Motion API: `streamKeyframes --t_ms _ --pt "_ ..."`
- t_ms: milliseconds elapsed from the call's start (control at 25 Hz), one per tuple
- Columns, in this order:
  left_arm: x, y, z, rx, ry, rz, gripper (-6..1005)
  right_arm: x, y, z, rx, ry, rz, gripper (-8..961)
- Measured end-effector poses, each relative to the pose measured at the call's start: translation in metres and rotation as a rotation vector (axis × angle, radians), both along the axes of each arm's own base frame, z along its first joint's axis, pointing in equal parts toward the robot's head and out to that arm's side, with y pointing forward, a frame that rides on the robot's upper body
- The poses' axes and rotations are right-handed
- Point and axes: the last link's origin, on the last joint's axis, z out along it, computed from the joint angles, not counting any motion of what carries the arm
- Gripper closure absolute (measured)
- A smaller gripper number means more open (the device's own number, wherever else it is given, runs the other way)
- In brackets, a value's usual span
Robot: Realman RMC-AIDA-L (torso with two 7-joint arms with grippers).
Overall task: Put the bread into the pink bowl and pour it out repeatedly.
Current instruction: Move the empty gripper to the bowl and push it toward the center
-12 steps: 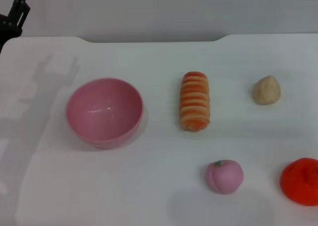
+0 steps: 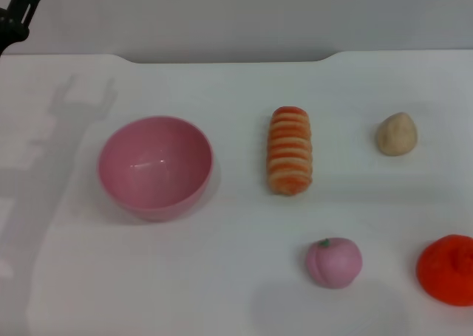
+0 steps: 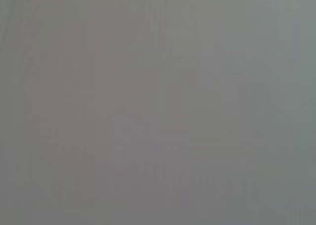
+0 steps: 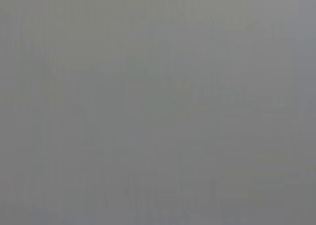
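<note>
The bread [image 2: 290, 151] lies flat on the white table [image 2: 222, 277], just right of the pink bowl [image 2: 156, 166], bare table between them. Right of the bread sit a beige lump [image 2: 397, 134], pink peach [image 2: 334, 262] and orange fruit [image 2: 448, 269]. The left gripper [image 2: 16, 15] hangs at the far left corner; its fingers are open.

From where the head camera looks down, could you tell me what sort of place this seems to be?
Probably a robot test bench rather than a kitchen: a plain white table against a bare wall, carrying only toy food, such as the bread and a peach-like ball, and the pink bowl. The left gripper sits at the far corner.
</note>
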Motion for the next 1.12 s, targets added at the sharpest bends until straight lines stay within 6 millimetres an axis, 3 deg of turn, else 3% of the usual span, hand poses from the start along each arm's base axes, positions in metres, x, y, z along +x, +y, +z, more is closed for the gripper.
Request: streamKeyframes --t_ms 160,440,720,1120 --pt "0.002 0.004 0.002 -0.001 -0.010 0.000 259 -0.001 0.002 0.001 0.006 0.003 -0.001 414" --pt "0.011 0.029 0.014 -0.055 -0.043 0.062 260 0.001 0.005 0.004 0.003 0.003 -0.020 413" --pt "0.031 0.045 0.028 -0.122 -0.028 0.110 261 0.013 0.005 0.009 0.001 0.009 -0.076 413" --pt "0.060 0.042 0.055 -0.273 -0.023 0.170 264 0.020 0.006 0.013 -0.009 0.000 -0.108 413"
